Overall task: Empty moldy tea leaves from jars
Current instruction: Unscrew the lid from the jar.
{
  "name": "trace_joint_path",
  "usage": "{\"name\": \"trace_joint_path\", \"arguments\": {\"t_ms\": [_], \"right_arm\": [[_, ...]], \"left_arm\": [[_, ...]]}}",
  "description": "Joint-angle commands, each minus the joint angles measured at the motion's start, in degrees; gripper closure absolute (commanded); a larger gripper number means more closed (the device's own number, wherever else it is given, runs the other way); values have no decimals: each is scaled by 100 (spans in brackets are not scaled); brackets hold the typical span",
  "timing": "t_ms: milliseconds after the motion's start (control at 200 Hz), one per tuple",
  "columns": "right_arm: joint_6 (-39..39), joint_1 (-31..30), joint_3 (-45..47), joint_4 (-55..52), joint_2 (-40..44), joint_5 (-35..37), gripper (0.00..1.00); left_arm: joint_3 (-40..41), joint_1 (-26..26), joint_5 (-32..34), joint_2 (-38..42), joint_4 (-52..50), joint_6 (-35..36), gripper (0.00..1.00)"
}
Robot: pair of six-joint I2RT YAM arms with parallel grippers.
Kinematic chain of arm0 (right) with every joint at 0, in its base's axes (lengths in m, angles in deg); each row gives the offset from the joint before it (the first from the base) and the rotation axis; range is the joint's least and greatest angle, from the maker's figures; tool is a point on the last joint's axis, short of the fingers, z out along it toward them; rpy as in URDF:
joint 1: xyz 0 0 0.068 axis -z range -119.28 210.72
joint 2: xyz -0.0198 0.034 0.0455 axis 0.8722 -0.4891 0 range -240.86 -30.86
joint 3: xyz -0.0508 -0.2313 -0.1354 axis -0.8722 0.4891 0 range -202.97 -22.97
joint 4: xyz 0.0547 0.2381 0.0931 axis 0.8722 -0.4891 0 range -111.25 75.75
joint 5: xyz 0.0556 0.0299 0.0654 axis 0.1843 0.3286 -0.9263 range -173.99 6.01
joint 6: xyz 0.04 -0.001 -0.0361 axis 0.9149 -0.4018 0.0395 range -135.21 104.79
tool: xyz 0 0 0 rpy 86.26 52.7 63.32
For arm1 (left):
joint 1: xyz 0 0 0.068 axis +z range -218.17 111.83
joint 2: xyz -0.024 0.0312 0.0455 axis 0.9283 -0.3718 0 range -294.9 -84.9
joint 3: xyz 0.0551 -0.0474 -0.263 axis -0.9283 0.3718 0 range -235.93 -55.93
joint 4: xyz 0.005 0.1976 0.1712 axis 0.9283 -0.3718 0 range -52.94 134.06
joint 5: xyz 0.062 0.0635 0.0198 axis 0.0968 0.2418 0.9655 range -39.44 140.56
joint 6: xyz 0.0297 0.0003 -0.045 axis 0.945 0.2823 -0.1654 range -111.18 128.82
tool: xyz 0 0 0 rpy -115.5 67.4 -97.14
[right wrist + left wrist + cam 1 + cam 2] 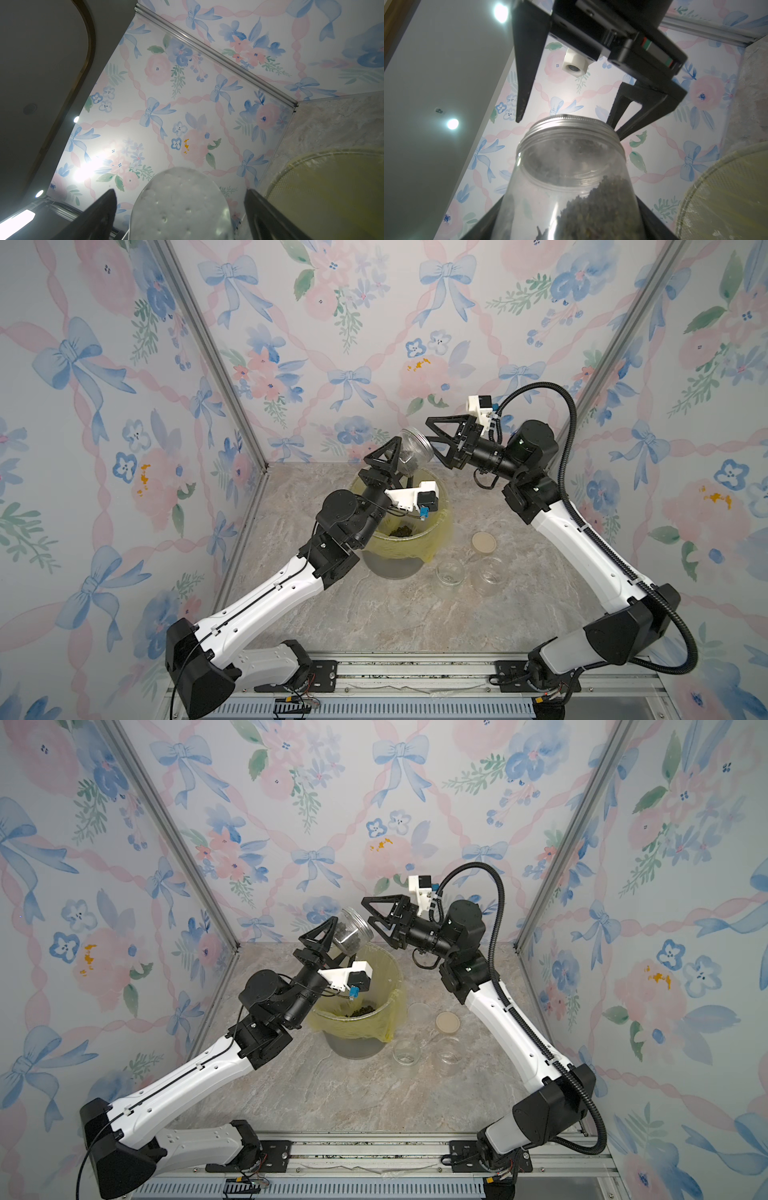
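Observation:
My left gripper is shut on the base of a clear jar, held tilted above the bin. Moldy tea leaves fill part of this jar, and a silver screw lid closes it. My right gripper is open, one finger on either side of the lid with a gap on both sides. In both top views two empty jars stand on the table to the right of the bin.
The yellow-lined round bin stands mid-table with a clump of tea leaves inside. A flat tan disc lid lies behind the empty jars. Flowered walls close in the left, back and right sides.

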Motion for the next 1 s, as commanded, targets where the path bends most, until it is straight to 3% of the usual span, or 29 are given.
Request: {"name": "trace_joint_path", "arguments": {"t_ms": [0, 590, 825, 995], "right_arm": [[109, -79, 55, 269, 94, -29, 3], [136, -194, 12, 328, -109, -121, 0], [295, -178, 16, 563, -171, -174, 13], [296, -197, 36, 588, -170, -174, 10]], "left_arm": [[-95, -65, 44, -76, 302, -135, 57], [-260, -109, 146, -142, 426, -145, 57], [-229, -109, 138, -205, 478, -192, 57], [-264, -108, 139, -303, 510, -196, 57]]}}
